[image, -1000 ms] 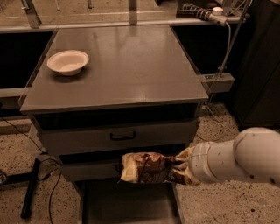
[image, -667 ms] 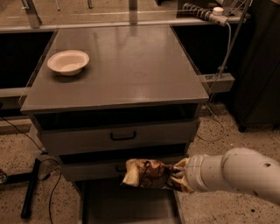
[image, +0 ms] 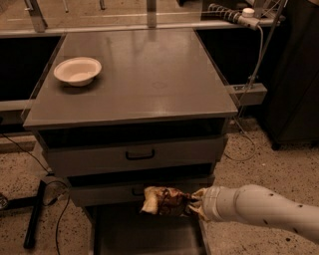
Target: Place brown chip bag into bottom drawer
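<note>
The brown chip bag (image: pixel 163 200) hangs in the air in front of the middle drawer, just above the open bottom drawer (image: pixel 144 235). It is dark brown in the middle with pale yellow ends. My gripper (image: pixel 193 205) comes in from the right on a white arm and is shut on the bag's right end. The bottom drawer is pulled out at the foot of the grey cabinet; its tray reaches the picture's lower edge.
A white bowl (image: pixel 78 70) sits on the cabinet top (image: pixel 144 74) at the left. Two upper drawers with black handles (image: pixel 140 155) are closed. A black stand and cables (image: pixel 37 211) lie on the floor at the left. A power strip and cable (image: pixel 234 15) hang at the back right.
The arm has dropped lower and moved slightly to the left, carrying the bag slightly down; the bag still hangs in front of the middle drawer.
</note>
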`<action>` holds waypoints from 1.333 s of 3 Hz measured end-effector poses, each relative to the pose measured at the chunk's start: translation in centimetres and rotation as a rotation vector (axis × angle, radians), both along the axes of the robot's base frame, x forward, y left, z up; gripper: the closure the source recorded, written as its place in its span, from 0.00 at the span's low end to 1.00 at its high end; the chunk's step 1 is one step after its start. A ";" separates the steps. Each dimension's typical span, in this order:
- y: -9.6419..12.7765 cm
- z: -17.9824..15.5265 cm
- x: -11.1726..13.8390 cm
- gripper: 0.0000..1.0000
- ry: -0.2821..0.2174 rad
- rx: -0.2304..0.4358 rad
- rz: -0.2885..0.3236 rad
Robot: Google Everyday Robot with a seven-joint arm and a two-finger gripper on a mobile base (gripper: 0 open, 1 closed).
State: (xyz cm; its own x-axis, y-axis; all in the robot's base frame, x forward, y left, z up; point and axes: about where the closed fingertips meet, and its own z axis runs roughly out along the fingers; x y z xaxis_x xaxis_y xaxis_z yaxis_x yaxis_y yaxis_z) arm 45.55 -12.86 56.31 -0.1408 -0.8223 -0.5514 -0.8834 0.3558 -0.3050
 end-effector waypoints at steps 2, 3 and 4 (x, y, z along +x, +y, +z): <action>1.1 -1.4 0.9 1.00 -0.010 0.037 0.006; 1.5 -2.7 0.8 1.00 -0.008 0.026 0.031; 1.0 -5.6 1.1 1.00 -0.005 0.023 0.042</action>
